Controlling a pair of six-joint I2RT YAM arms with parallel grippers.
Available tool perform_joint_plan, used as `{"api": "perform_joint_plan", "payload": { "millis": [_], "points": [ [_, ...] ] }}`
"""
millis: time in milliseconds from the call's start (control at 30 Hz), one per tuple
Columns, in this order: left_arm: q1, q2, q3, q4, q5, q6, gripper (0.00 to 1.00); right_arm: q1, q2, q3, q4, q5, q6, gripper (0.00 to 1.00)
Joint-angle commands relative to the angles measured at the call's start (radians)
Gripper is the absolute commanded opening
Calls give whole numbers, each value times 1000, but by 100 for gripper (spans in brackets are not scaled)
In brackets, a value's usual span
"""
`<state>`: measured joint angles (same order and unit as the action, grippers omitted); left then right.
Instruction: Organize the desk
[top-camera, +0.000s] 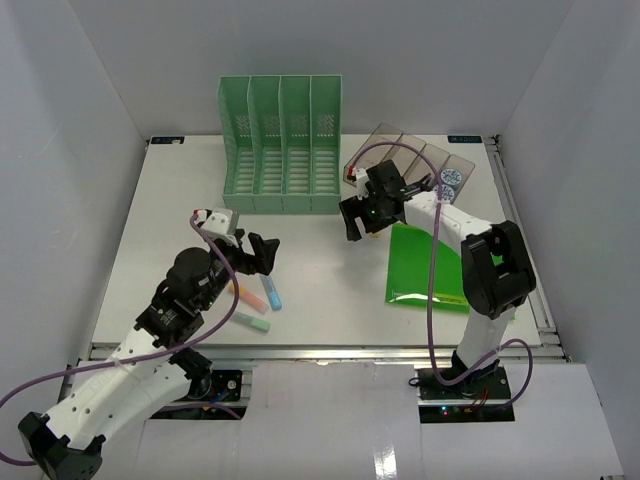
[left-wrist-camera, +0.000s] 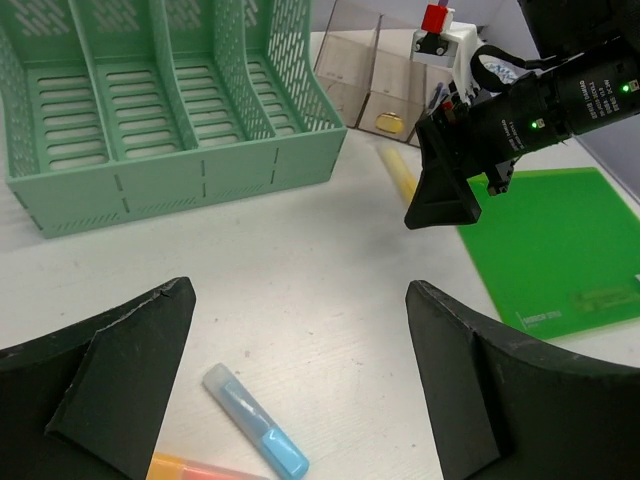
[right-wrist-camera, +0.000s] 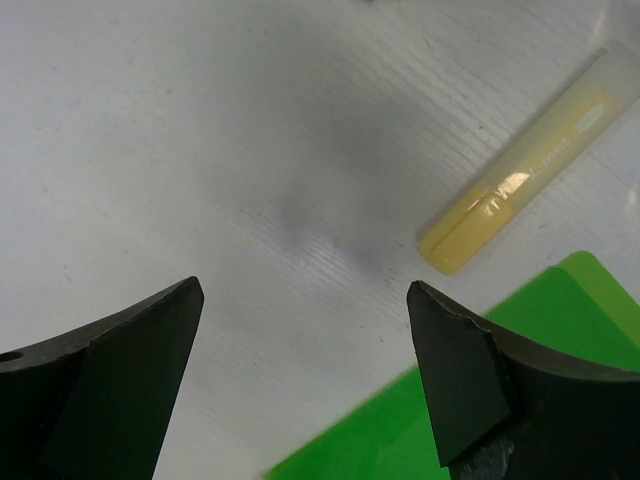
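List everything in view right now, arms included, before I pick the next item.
desk: 1, white, under everything
file rack: 1, mint green, four slots, back centre
organizer: 1, clear smoky, back right; contents unclear
sheet: 1, bright green, flat, right side
highlighters: 4, blue, orange, pale green grouped front left; yellow just off the sheet's edge
left gripper: 1, black, open, over the blue highlighter
right gripper: 1, black, open, empty, beside the yellow highlighter
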<state>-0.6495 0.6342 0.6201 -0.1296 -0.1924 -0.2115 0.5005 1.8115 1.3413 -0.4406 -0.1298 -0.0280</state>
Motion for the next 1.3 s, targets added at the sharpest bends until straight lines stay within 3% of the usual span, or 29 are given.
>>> {"api": "perform_joint_plan", "payload": {
  "millis": [0, 300, 500, 767, 833, 1067, 1267],
  "points": [
    [3, 41, 22, -56, -34, 31, 98, -5, 74, 74, 14, 241, 87, 89],
    [5, 66, 36, -81, -39, 34, 98, -10, 210, 175, 20, 307, 89, 83],
    [5, 72, 36, -90, -30, 34, 98, -34, 275, 216, 19, 294, 103, 73],
    [7, 76, 36, -90, -25, 37, 98, -98, 284, 182, 23, 203, 122, 53],
    [7, 79, 37, -91, -24, 37, 98, -106, 286, 177, 24, 171, 119, 40],
    [11, 82, 38, -92, -22, 37, 98, -109, 257, 138, 25, 73, 70, 9],
    [13, 82, 38, -94, -17, 35, 98, -112, 131, 117, 22, -112, 33, 8]
  ]
}}
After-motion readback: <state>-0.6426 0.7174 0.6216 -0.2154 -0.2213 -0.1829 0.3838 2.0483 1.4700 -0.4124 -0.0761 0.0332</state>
